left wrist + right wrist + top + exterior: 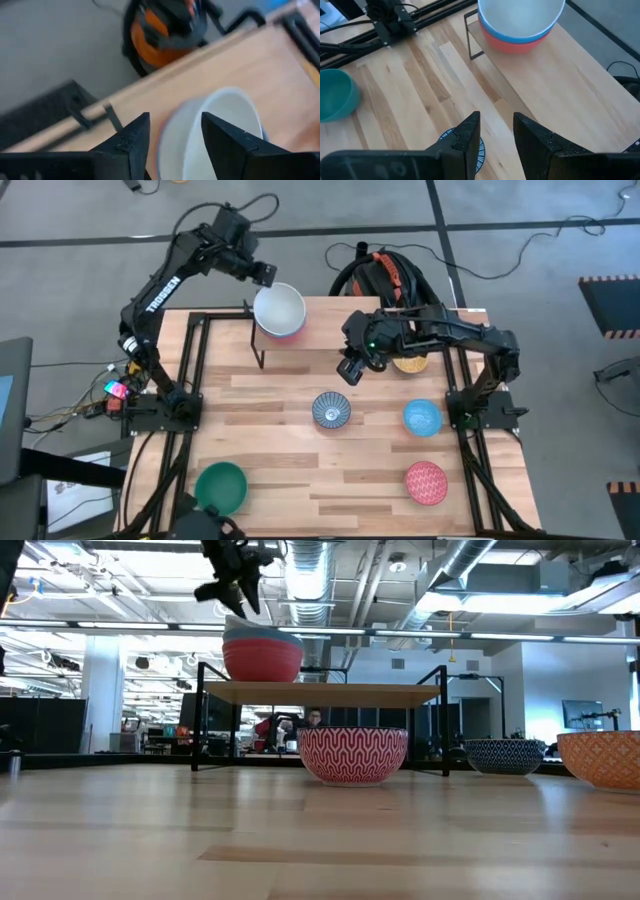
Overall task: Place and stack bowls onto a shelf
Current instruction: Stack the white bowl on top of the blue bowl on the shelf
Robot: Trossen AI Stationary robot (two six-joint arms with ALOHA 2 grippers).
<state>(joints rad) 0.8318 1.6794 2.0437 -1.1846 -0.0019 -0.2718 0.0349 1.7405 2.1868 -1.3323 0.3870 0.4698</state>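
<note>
On the left end of the shelf (340,320) stands a stack of three bowls (278,312): white on top, blue in the middle, red at the bottom (262,660). My left gripper (265,275) hangs open just above the stack's far rim, and the white bowl (225,107) shows beyond its fingers. My right gripper (350,370) hovers open over the shelf's near edge with nothing between its fingers (496,135). A yellow bowl (410,362) is partly hidden under the right arm.
On the tabletop rest a blue-white patterned bowl (331,409), a light blue bowl (422,417), a pink-red patterned bowl (427,482) and a green bowl (221,485) near the front left. The right part of the shelf board is bare. An orange vacuum (385,275) stands beyond the far edge.
</note>
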